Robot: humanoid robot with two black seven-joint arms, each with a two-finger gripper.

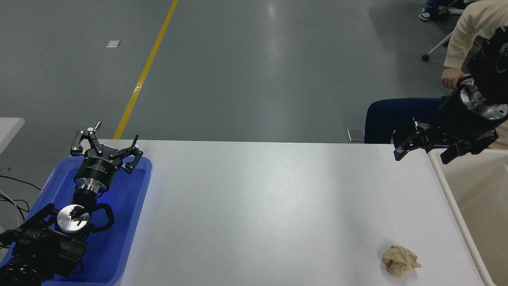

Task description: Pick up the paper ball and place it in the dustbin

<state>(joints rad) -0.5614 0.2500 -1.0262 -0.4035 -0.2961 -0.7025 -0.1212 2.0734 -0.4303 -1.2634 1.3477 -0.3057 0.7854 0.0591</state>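
Observation:
The paper ball (pixel 400 260), a crumpled tan wad, lies on the white table (pixel 270 206) near its front right corner. The dustbin (pixel 441 175), a cream tub, stands just past the table's right edge, only partly in frame. My right gripper (pixel 420 157) hangs open above the table's far right corner, beside the dustbin's near rim and well beyond the paper ball, with nothing between its fingers. Parked at the lower left, my left gripper (pixel 106 146) rests open over a blue tray (pixel 119 230).
A person sits past the table's far right corner, with dark blue trousers (pixel 397 115) and a hand (pixel 450 78) close behind my right arm. A yellow line (pixel 145 71) runs across the grey floor.

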